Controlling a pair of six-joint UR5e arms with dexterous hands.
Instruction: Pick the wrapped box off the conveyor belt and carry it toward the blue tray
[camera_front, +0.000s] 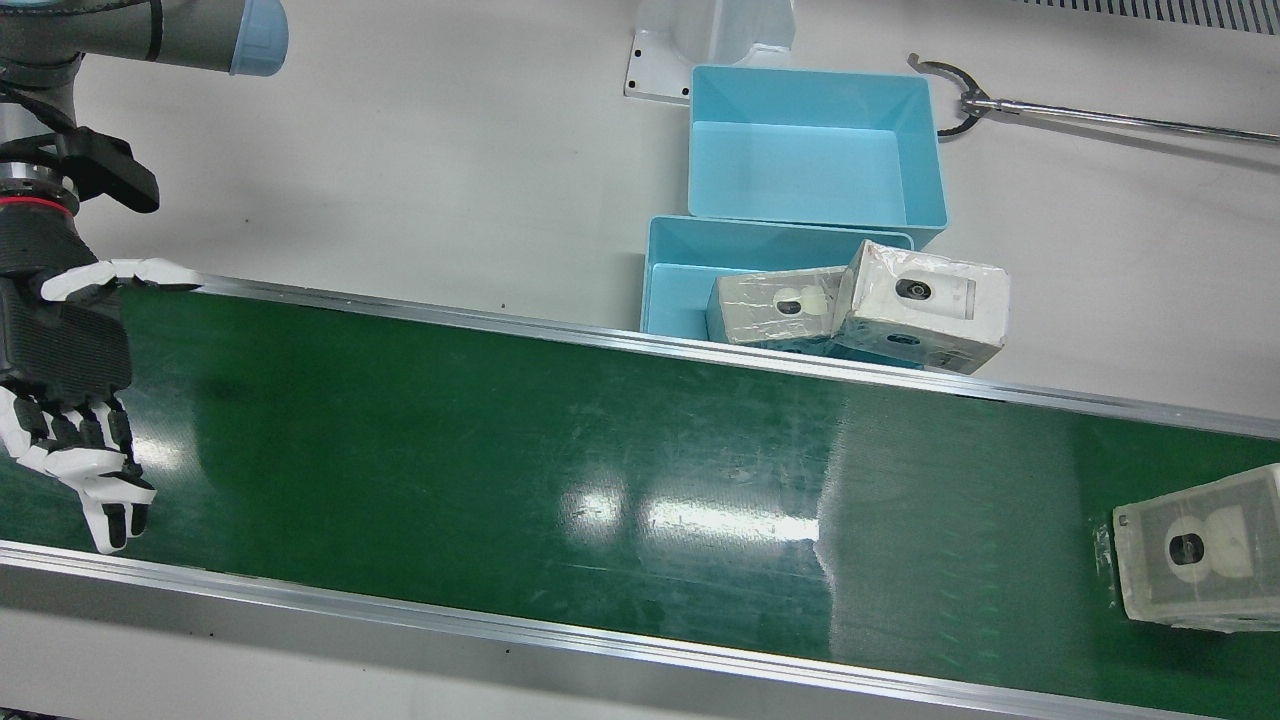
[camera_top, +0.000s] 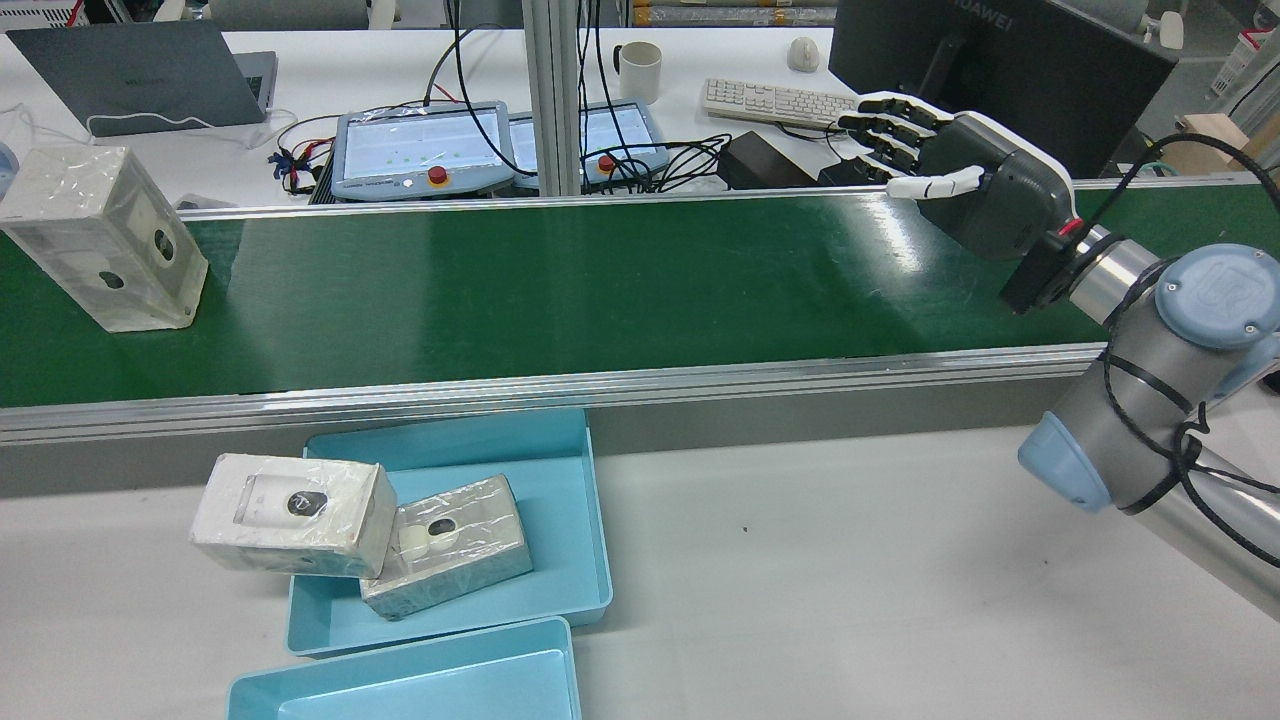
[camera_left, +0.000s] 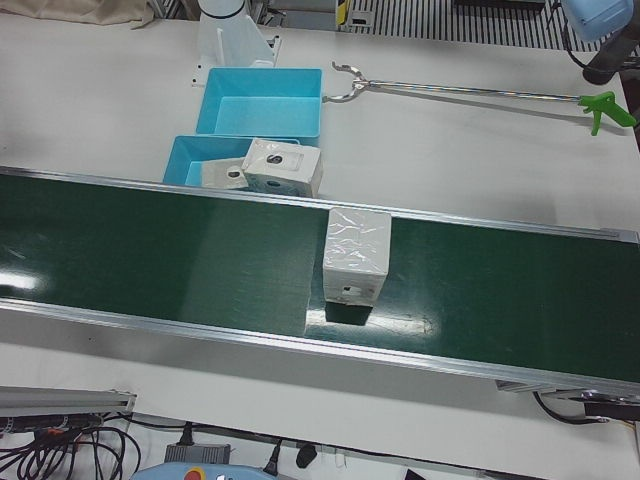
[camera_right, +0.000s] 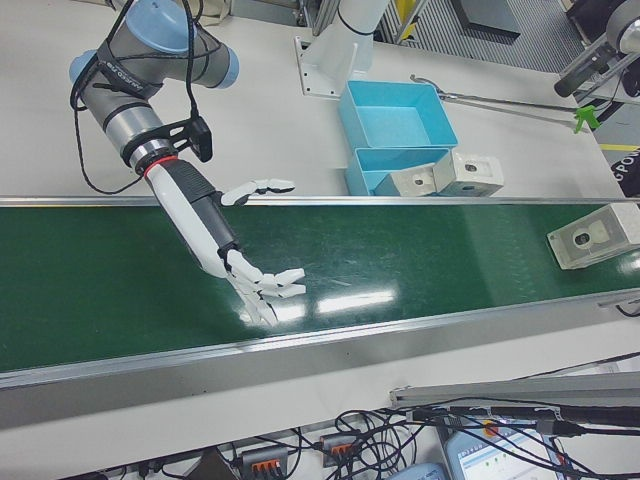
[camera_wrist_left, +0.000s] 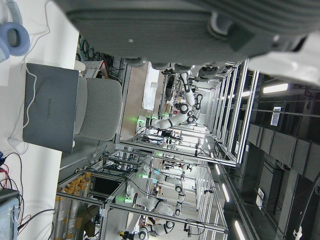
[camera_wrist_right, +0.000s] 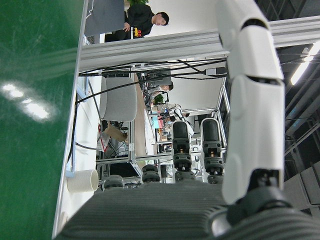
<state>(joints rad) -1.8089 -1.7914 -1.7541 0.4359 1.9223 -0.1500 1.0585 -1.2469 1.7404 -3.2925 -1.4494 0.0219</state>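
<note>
Left hand (camera_wrist_left: 200, 30) showing only as blurred palm edge at top of its own camera view; cannot tell its finger state. Wrapped box (camera_front: 1200, 548) getting cut off by front view's right edge, lying on conveyor belt (camera_front: 600, 470). Right hand (camera_front: 70, 400) hovering over opposite belt end, fingers spread, grasping nothing, well apart from box. Blue tray (camera_front: 670, 290) sitting just beside belt, holding two other wrapped boxes (camera_front: 920, 305).

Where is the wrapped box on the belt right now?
In the rear view the wrapped box stands on the green conveyor belt at its far left end, far from the open right robot hand.
</note>
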